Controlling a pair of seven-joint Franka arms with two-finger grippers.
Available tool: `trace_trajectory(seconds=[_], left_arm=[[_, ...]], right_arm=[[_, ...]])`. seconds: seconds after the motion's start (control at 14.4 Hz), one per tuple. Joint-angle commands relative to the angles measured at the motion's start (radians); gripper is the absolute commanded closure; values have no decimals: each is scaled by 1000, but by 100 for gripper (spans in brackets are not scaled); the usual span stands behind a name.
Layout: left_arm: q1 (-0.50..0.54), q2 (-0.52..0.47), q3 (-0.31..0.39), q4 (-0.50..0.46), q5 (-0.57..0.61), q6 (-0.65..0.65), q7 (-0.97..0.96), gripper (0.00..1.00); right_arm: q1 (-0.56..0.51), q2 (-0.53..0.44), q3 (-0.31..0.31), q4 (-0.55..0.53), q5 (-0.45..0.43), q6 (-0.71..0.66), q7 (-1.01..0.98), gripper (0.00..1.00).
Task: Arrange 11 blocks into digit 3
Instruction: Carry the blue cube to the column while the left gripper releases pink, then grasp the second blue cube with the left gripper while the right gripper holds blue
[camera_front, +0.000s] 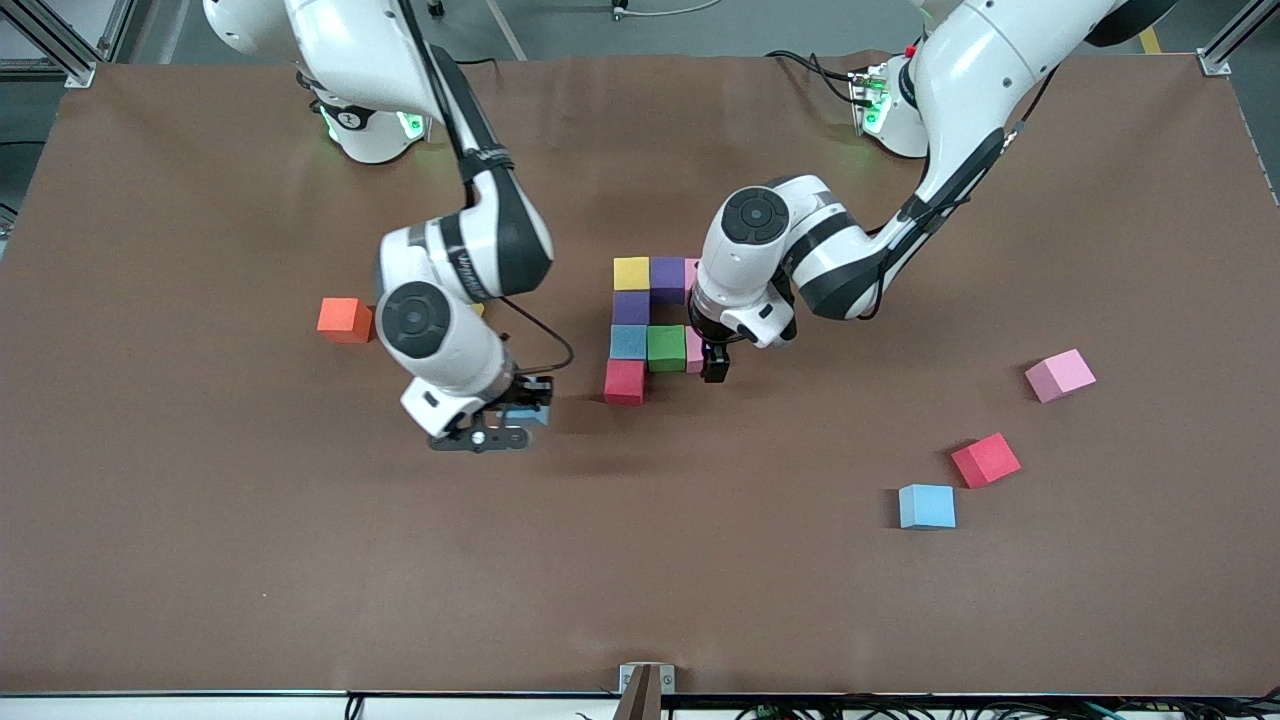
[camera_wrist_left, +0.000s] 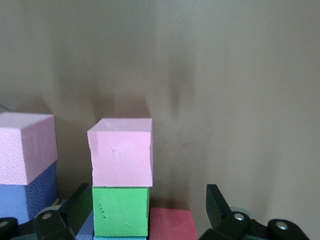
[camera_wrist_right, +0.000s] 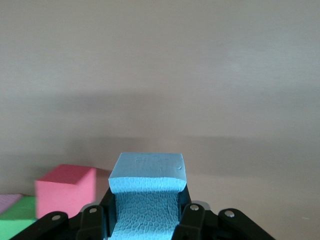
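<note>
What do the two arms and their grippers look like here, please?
Both arms have glossy white shells with black joint bands and round dark grey caps. Thin black cables run along them, and green lights glow at both bases. The left gripper and right gripper have black fingers with silver screws.

The left arm's wrist covers most of two pink blocks in the front view: the one (camera_front: 692, 275) beside the purple block (camera_front: 667, 279) shows as a thin strip only, and the one (camera_front: 693, 350) beside the green block (camera_front: 666, 347) shows only a narrow edge. The left claw (camera_front: 715, 364) is mostly hidden under that wrist there. In the left wrist view the picture's edge cuts off the teal block under the green one, the red block (camera_wrist_left: 171, 223) and a pink block (camera_wrist_left: 25, 147) lying on a blue one (camera_wrist_left: 27, 195).

The right claw (camera_front: 505, 425) hides nearly all of its light blue block (camera_front: 530, 416) in the front view. A small yellow scrap (camera_front: 478, 309) peeks out past the right arm; what it is cannot be told.
</note>
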Motion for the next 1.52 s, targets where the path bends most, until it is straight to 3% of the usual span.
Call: trace_trajectory(seconds=[0.0,0.42,0.76,1.18,1.46], left_arm=[[57,-38,-21,21,18,-47,89,0],[192,-29,-21,101,-23,-101,474,0],[277,28,-14,159,-25,-110,761,0],[301,92,76,216,-28,-110,1106,0],[301,156,93,300,-28,-118,1312,0]], right_arm=[[-64,118,85,193,20,-30,45,100],[-83,271,94,382,18,-22,80,100],[-85,352,96,460,19,-12,131,100],[-56,380,108,465,16,-24,204,100],[-43,380,110,461,13,-15,247,100]])
